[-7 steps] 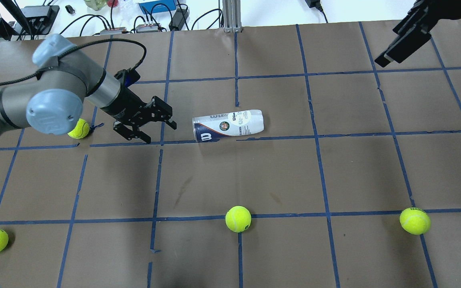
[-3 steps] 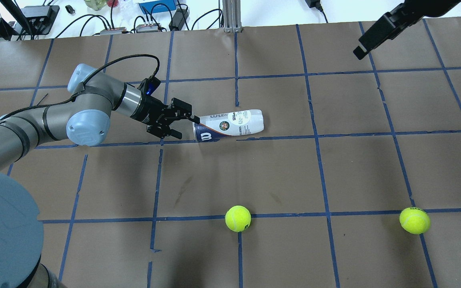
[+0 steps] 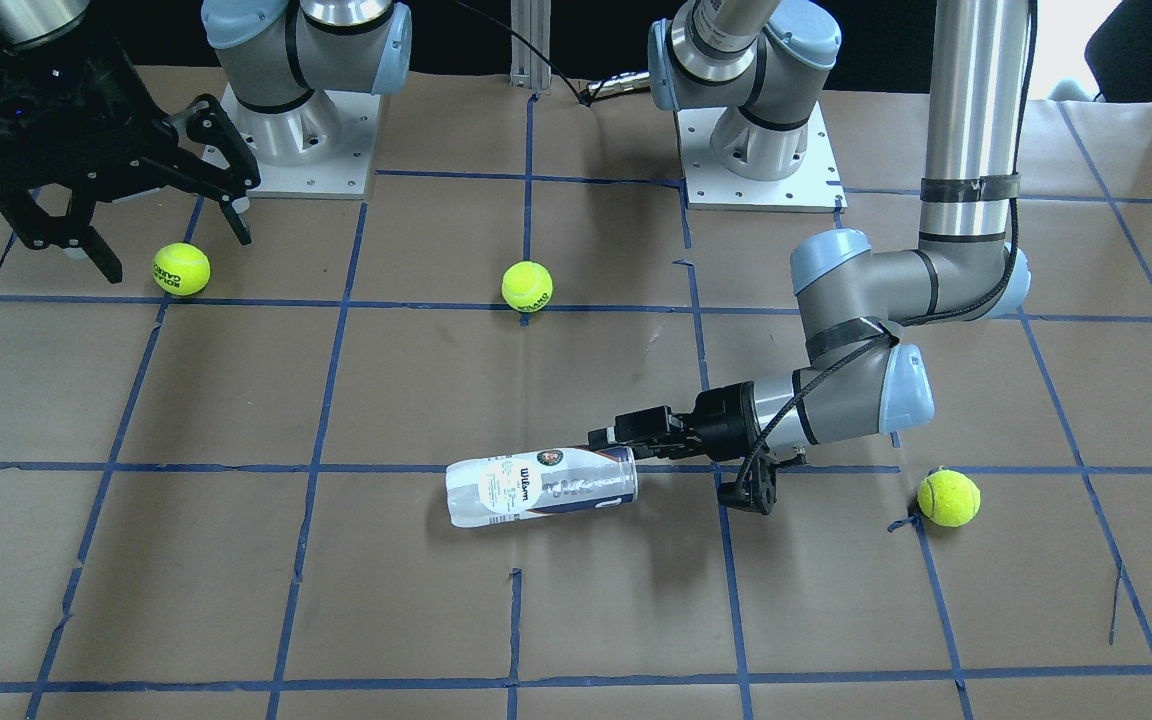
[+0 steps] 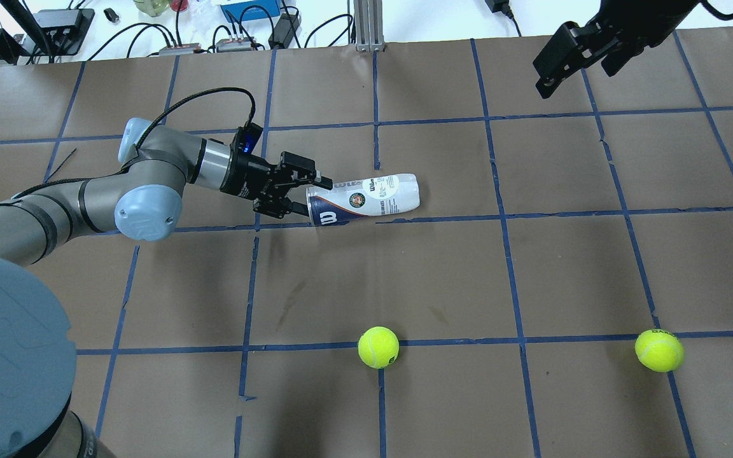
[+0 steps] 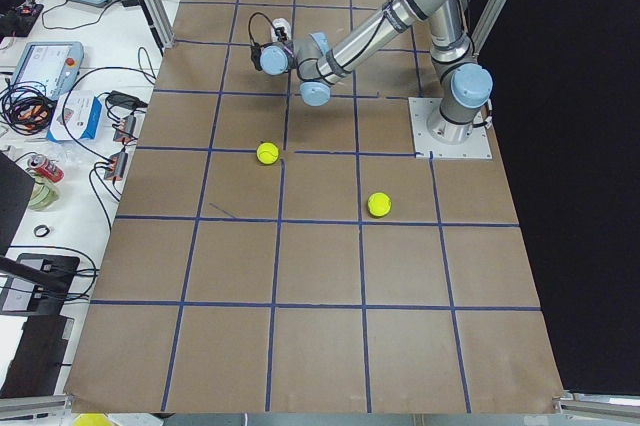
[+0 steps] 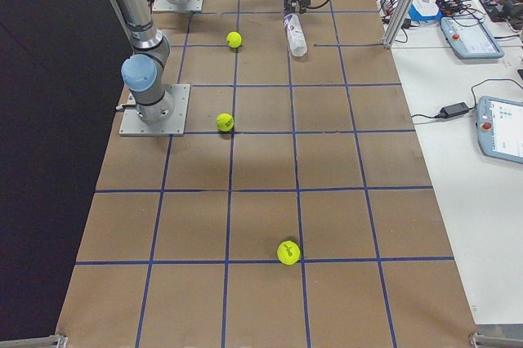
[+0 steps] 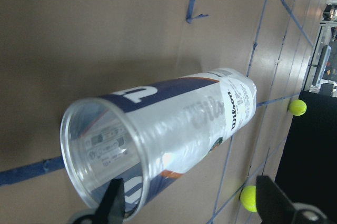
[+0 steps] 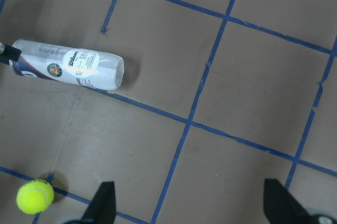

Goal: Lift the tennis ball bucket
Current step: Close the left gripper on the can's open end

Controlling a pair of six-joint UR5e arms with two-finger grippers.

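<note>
The tennis ball bucket [image 4: 366,198] is a clear can with a white and navy Wilson label. It lies on its side on the brown table, open end toward my left arm, and it looks empty in the left wrist view [image 7: 174,129]. My left gripper [image 4: 310,198] is open and slanting down toward the table at that open end. One finger [image 7: 114,203] is at the can's rim, the other [image 7: 271,197] stands clear beside it. My right gripper [image 4: 575,76] is open and empty, high above the far right of the table. Its wrist view shows the can [image 8: 68,69] far below.
Loose yellow-green tennis balls lie on the table: one at front centre [image 4: 378,347], one at front right [image 4: 659,350] [image 3: 948,498], one beside the left arm's elbow. Cables and boxes [image 4: 239,25] line the far edge. Blue tape marks a grid.
My left arm has swung right and stretched out low, and its open gripper has gone from well left of the can to the can's open end. My right gripper has drifted left.
</note>
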